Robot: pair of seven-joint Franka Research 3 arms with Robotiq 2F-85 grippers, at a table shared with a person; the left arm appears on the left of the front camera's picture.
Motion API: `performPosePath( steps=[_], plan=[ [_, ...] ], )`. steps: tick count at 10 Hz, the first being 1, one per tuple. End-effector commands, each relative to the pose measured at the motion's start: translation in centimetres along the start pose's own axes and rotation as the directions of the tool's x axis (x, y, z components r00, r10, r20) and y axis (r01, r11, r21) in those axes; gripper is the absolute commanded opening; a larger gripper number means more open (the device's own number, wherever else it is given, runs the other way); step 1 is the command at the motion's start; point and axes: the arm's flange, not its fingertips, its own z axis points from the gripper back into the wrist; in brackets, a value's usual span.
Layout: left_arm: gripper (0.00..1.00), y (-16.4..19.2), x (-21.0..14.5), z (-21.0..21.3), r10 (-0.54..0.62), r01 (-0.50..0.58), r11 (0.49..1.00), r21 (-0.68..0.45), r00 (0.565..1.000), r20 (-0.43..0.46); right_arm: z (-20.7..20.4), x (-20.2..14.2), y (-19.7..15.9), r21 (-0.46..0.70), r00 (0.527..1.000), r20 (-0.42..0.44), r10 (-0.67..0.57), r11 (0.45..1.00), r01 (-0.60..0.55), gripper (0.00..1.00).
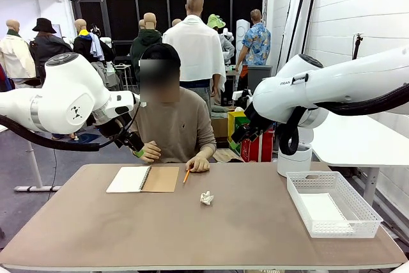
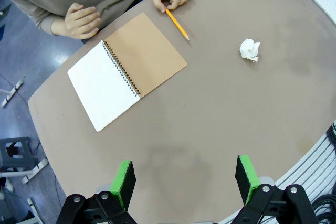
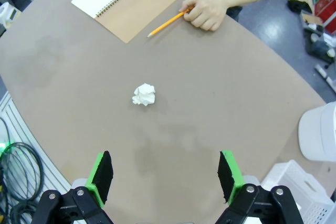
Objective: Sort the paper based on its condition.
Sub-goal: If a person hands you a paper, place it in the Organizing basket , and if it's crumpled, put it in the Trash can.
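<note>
Over the bench point(image 3: 252, 108), right hand point(image 3: 166, 174) hangs w/ jaws wide, nothing held; left hand point(image 2: 186, 179) likewise. Crumpled paper ball point(image 3: 144, 94) lies mid-bench, just ahead. Drop straight, close gently. White basket point(image 1: 332, 204) holds a flat sheet, probably. Beyond: spiral notebook point(image 1: 143, 179), pencil point(image 1: 186, 175).

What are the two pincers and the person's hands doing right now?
Left pincer: open, empty.
Right pincer: open, empty.
Person's hand by the notebook: holding a pencil.
Other hand: resting, empty.
</note>
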Motion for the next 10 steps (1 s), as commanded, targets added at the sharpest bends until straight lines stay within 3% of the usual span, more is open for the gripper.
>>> performPosePath(
  steps=[1,2,5,10],
  plan=[
    [1.0,0.2,-0.1,0.0,-0.005,0.005,1.0,0.005,1.0,-0.002,0.2,-0.2,-0.1,0.002,1.0,-0.008,-0.009,1.0,0.009,1.0],
    [1.0,0.2,-0.1,0.0,-0.005,0.005,1.0,0.005,1.0,-0.002,0.0,0.0,0.0,0.0,1.0,0.0,0.0,1.0,0.0,1.0],
    [1.0,0.2,-0.1,0.0,-0.005,0.005,1.0,0.005,1.0,-0.002,-3.2,2.0,0.8,-0.043,0.994,-0.095,0.046,0.998,-0.05,1.0],
    [1.0,0.2,-0.1,0.0,-0.005,0.005,1.0,0.005,1.0,-0.002,-12.2,4.2,3.8,-0.066,0.963,-0.258,0.083,0.992,-0.103,1.0]
  ],
)
